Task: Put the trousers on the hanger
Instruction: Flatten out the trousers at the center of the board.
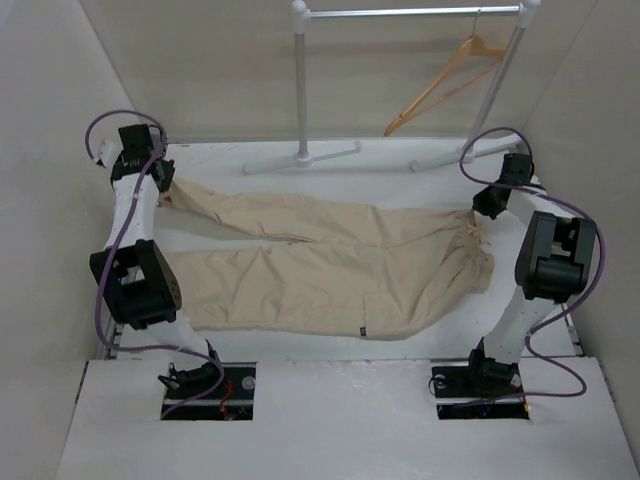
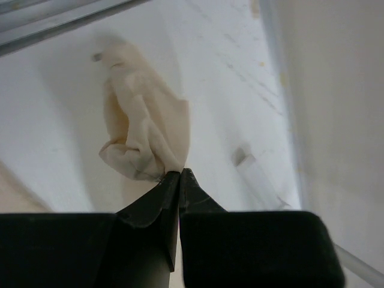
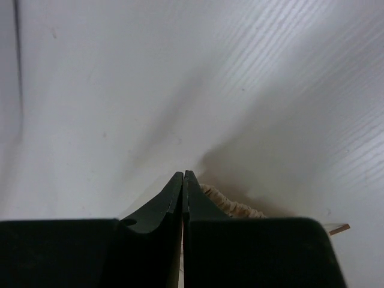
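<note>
The beige trousers (image 1: 330, 270) lie spread flat across the table, legs to the left and waist to the right, with a small dark tag near the front edge. My left gripper (image 1: 165, 197) is at the far leg's end. In the left wrist view it (image 2: 180, 173) is shut on a bunched cuff (image 2: 147, 129). My right gripper (image 1: 478, 215) is at the waist. In the right wrist view it (image 3: 183, 174) is shut, with the gathered waistband (image 3: 231, 205) showing just beside its right finger. The wooden hanger (image 1: 445, 85) hangs from the rail at the back right, apart from both grippers.
A white metal garment rail (image 1: 400, 12) stands at the back on two splayed feet (image 1: 300, 157). White walls close in the table on the left, back and right. Purple cables loop beside both arms.
</note>
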`<state>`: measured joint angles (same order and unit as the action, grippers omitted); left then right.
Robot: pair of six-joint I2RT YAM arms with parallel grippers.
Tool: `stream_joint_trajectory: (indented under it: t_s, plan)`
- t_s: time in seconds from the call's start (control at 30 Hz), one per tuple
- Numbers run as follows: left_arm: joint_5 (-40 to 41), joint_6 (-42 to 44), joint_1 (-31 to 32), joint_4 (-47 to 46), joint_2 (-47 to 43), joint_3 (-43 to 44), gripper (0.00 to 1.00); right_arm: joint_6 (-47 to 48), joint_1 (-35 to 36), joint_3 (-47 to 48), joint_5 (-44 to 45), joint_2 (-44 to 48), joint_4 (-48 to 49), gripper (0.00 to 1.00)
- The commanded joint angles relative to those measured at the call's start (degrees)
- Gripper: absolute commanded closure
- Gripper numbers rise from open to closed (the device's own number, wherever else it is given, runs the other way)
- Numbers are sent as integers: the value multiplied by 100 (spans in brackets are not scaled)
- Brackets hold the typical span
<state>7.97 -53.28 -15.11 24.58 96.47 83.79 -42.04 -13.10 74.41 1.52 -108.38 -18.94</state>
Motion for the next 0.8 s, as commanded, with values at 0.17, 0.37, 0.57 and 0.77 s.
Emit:
stream_joint_trajectory:
  t_s: [0.17,0.37,0.57,0.77]
  plan:
    - [-409,-139,391,162,-30,2423,100,-576,-258,-154,-345,1581,1541,95]
    - [-471,-148,-57,-207,-663,925,100,-1130,-557,-1279,-618,2023,2131,94]
    - [-516,-227,-66,-393,-376,530,100,-1227,-619,-1510,-600,1794,1956,95]
    - [-691,-253,407,555,1144,4183,100,-1306,-610,-841,-688,1767,1736,95]
